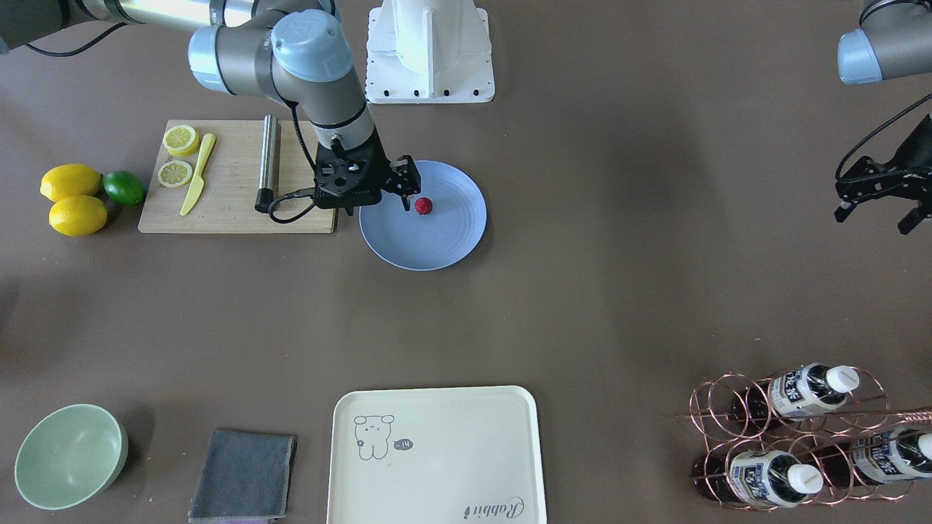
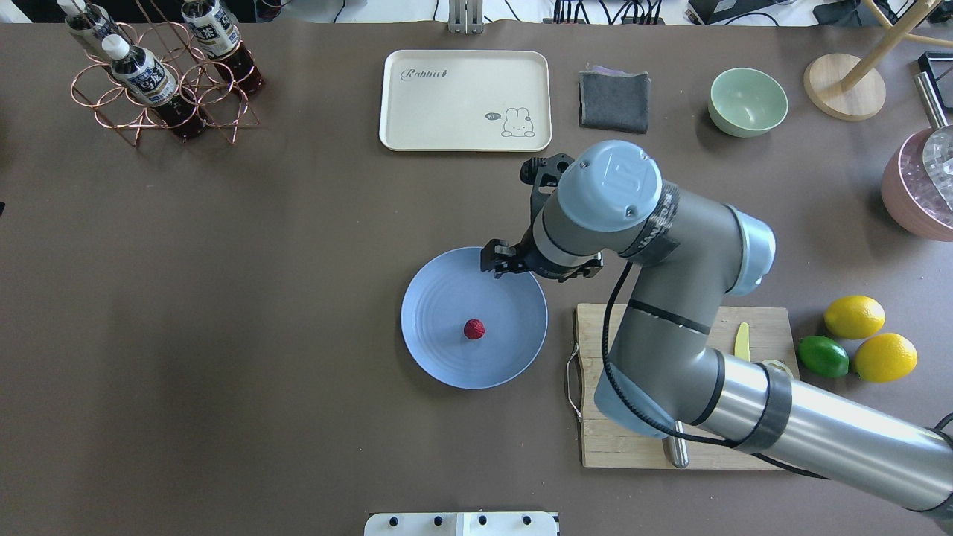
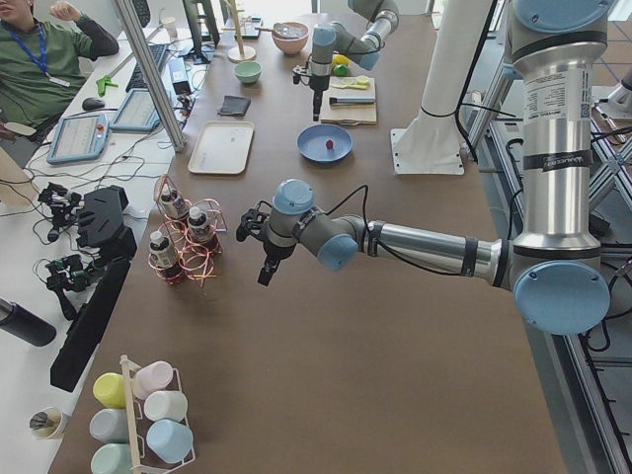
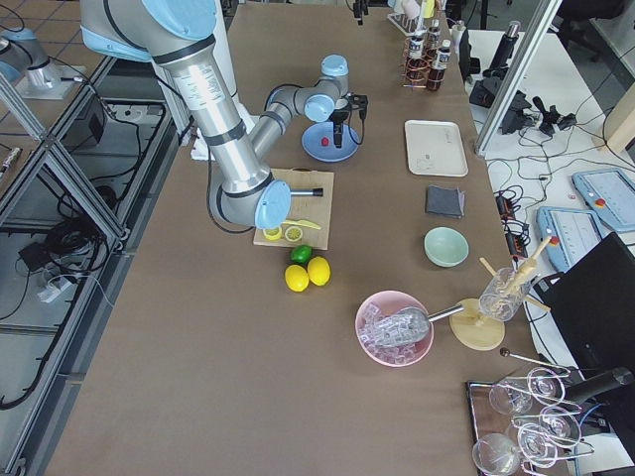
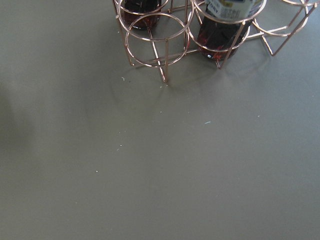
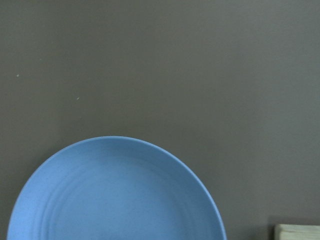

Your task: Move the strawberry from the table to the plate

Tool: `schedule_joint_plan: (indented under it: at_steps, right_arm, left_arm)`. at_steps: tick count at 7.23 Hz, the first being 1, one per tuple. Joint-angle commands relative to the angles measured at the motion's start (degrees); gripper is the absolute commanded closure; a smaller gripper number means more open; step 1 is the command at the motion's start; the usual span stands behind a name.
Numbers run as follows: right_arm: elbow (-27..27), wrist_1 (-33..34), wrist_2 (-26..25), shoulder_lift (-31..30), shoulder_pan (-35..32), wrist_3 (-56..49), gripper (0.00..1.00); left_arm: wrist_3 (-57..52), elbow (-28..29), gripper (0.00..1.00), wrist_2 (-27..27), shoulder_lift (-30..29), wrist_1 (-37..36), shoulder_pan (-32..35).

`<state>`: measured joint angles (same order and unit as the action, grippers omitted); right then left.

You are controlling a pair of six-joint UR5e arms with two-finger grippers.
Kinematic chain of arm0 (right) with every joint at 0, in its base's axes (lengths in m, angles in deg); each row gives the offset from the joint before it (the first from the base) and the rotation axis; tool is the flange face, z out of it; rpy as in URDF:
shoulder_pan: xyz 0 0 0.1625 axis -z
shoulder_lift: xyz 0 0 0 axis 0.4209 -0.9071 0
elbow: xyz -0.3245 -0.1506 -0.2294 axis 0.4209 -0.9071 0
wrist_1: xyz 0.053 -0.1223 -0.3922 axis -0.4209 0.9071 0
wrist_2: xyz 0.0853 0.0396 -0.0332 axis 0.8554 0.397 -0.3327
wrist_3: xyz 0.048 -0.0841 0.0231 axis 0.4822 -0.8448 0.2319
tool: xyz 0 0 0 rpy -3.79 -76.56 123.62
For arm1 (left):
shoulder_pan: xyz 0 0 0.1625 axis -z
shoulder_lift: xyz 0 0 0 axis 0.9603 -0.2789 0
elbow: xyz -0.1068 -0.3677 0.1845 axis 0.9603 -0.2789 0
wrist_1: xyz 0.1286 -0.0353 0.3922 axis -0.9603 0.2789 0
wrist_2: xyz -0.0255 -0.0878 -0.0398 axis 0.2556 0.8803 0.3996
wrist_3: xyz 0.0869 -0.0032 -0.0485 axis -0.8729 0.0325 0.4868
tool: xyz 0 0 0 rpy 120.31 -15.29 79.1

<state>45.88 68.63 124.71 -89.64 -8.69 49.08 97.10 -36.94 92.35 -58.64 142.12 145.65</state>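
Overhead exterior: strawberry (image 2: 474,329) is lying free on plate (image 2: 447,361); right gripper (image 2: 500,266) is hovering over rim, spread and empty, so placement is looking done

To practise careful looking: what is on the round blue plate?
A small dark red strawberry lies near the middle of the round matte blue plate. The right claw hangs over one edge, hiding that bit of rim.
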Motion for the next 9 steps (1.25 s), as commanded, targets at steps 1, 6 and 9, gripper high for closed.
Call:
schedule_joint_plan:
  at_steps: [1,6,9]
  right_arm:
    - [4.9,2.6,6.2,-8.9,-10.2,-14.6,0.0]
    - [-2.6,2.5,22.6,-28.4,-43.4,-62.9,0.0]
    - [-10.2,2.6,24.6,-31.5,-56.3,-77.2,0.0]
  left_arm:
    - [-13.8,0.0,0.02,0.0,3.1,-5.6,5.9]
    - [-15.8,1.4,0.02,8.3,4.5,-6.6,11.1]
    - [-23.8,1.3,0.02,8.3,1.6,-17.8,15.1]
